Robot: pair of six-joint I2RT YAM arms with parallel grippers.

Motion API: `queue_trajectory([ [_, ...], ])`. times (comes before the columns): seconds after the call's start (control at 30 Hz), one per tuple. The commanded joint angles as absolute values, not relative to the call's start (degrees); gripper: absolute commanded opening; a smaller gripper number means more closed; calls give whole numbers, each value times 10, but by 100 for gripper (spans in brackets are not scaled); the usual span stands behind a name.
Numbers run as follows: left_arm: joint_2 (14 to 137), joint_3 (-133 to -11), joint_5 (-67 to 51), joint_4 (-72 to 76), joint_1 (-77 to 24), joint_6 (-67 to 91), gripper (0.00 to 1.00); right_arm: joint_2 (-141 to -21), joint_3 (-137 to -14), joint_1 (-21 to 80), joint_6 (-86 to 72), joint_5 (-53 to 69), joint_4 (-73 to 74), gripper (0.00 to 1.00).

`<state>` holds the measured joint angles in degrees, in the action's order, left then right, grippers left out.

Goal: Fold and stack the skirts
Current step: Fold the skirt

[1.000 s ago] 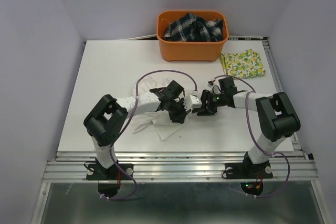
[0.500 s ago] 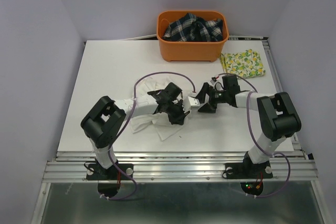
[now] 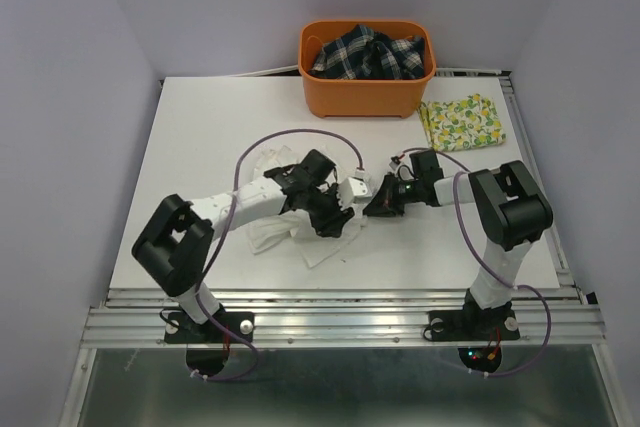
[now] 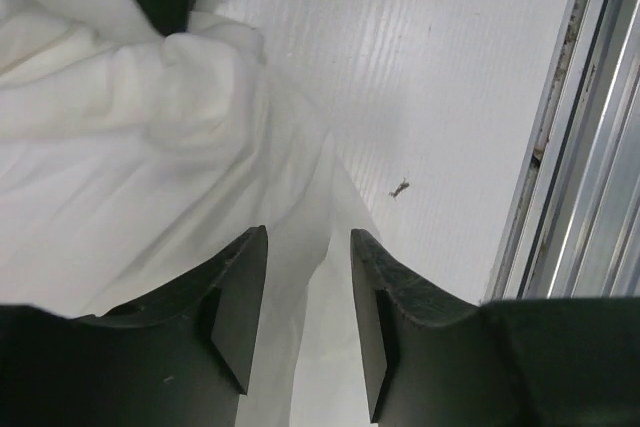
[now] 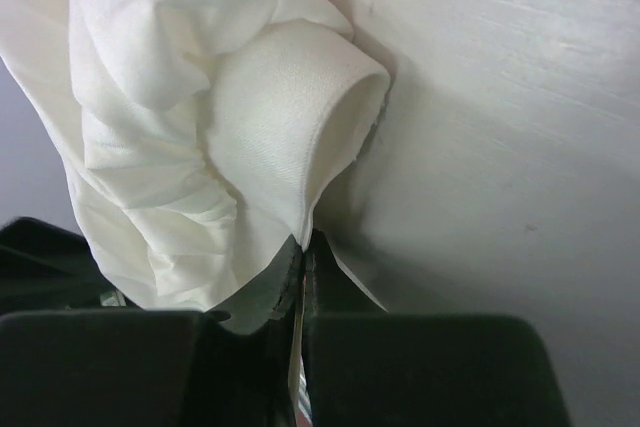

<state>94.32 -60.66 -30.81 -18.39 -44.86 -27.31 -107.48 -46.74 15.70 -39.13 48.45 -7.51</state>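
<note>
Centrally, left arm (image 3: 240,202) and right arm (image 3: 450,190) stretch low toward each other over the crumpled, crinkly white skirt (image 5: 270,117): left gripper (image 4: 308,247) spread, right gripper (image 5: 302,247) pinching its edge; lemon-print skirt (image 3: 462,122) flat at 2 o'clock.

Seen from above, the left arm (image 3: 235,205) at eight o'clock and the right arm (image 3: 505,209) at four o'clock are built alike: bulky black joint housings joined by slim white links, each on a black base plate (image 3: 212,328). A thin purple cable (image 3: 290,134) loops along each, and small red and green lights (image 3: 478,354) glow below the right base at five o'clock. The wrist views show matt black, flat-faced fingers (image 4: 238,312).
</note>
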Motion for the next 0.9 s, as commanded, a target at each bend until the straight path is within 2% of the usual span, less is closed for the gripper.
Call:
queue_trajectory([
  [0.0, 839, -614, -301, -241, -377, -292, 51, -1056, -497, 158, -337, 455, -46, 1],
  [0.2, 807, -542, -236, -273, -321, -353, 45, -1043, -505, 158, -284, 435, 21, 1],
  [0.37, 831, -472, -183, -225, -277, -373, 41, -1038, -521, 158, -225, 409, 77, 1],
  [0.67, 922, -490, -124, -188, -184, -394, 35, -1011, -495, 158, -188, 385, 107, 1],
  [0.73, 926, -509, -138, -204, -158, -403, 35, -1003, -490, 158, -188, 385, 106, 1],
  [0.77, 914, -527, -182, -231, -150, -417, 36, -1001, -489, 158, -191, 388, 104, 1],
  [0.87, 856, -548, -272, -273, -142, -436, 44, -998, -488, 158, -206, 406, 94, 1],
])
